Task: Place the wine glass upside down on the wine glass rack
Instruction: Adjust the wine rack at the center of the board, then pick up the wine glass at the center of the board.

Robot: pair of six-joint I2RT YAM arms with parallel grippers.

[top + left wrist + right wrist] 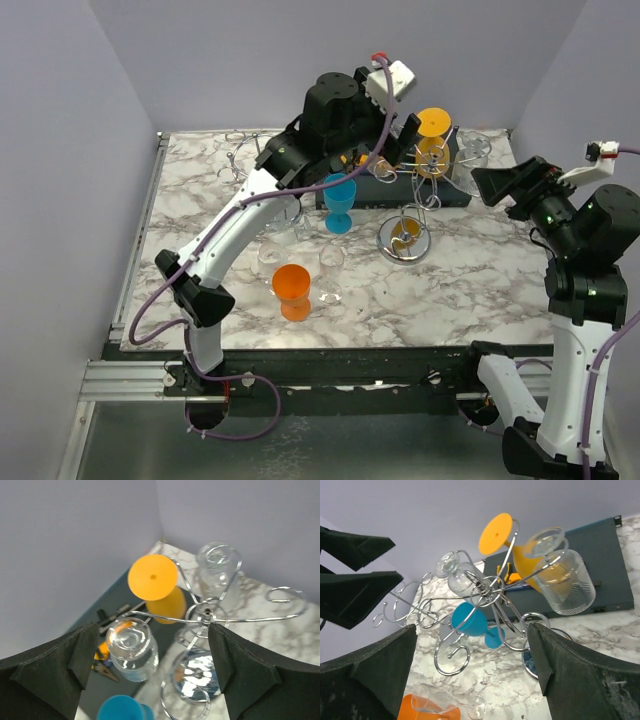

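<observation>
Top external shows you the marble desk [200,200] first, with the left arm [250,215] stretched across it to the upper centre of the frame. The right arm [580,270] is raised at the right edge, facing the same spot. Both aim there because the wine glass rack [403,243] stands at upper centre, its base on the desk just below a dark panel [455,192].

The left end effector [152,630] hangs above the rack's hub with its fingers spread wide and nothing between them. The right end effector [472,629] is likewise agape and empty, so neither has a glass.

The rack already carries a hung orange glass [433,125], foot up. Hung clear glasses [131,647] sit bowl-down on neighbouring hooks, each caught by its foot in a wire loop.

The glasses not yet hung are on the desk:
- A blue glass [340,205] stands upright just left of the rack.
- A loose orange glass [292,285] is at lower centre.
- A clear glass [331,262] is just beside the loose orange one.

You cannot tell from here which goes next. Judging by the left wrist view, an empty hook [285,596] at the right is free, but the loaded hooks and the blue glass nearby would crowd your approach.
</observation>
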